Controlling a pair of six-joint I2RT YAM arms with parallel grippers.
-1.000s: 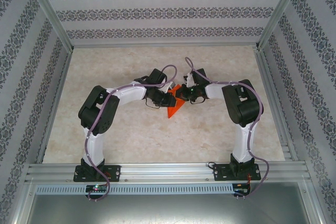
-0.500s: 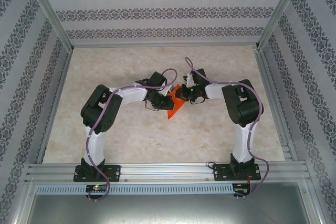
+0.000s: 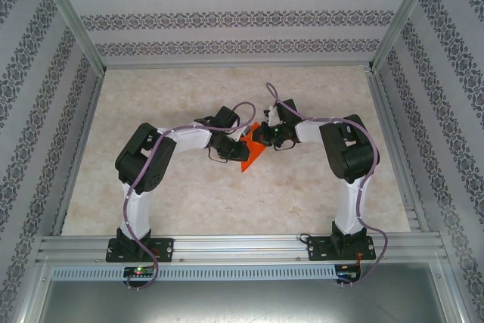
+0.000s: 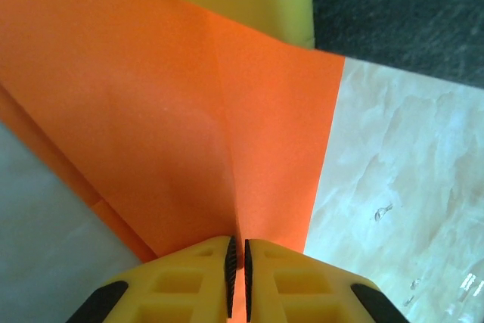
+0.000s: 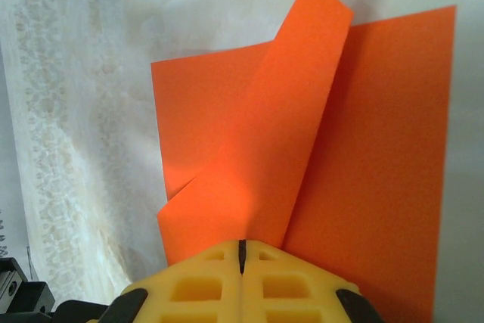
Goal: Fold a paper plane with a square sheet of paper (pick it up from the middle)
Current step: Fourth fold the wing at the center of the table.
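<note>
1. Bases: left arm and right arm sit bolted at the near edge of the table, elbows out, wrists turned in toward each other.
2. Sheet of paper: bright orange, partly folded, at mid-table between the 2 wrists, with 1 pointed corner toward the near side. Cannot tell whether it rests on the surface.
3. Left gripper: yellow jaws almost together, not yet clamped on the sheet's edge, orange showing in the thin slit between them. 1 faint crease runs from the jaws across the sheet.
4. Right gripper: jaws pressed together on a folded edge. 1 long flap rises tilted from the grip, with a flat layer just to its right.
5. Left wrist view: 1 yellow finger of the right gripper sits over the sheet's far edge.
6. Far side: patterned wall behind the table.
</note>
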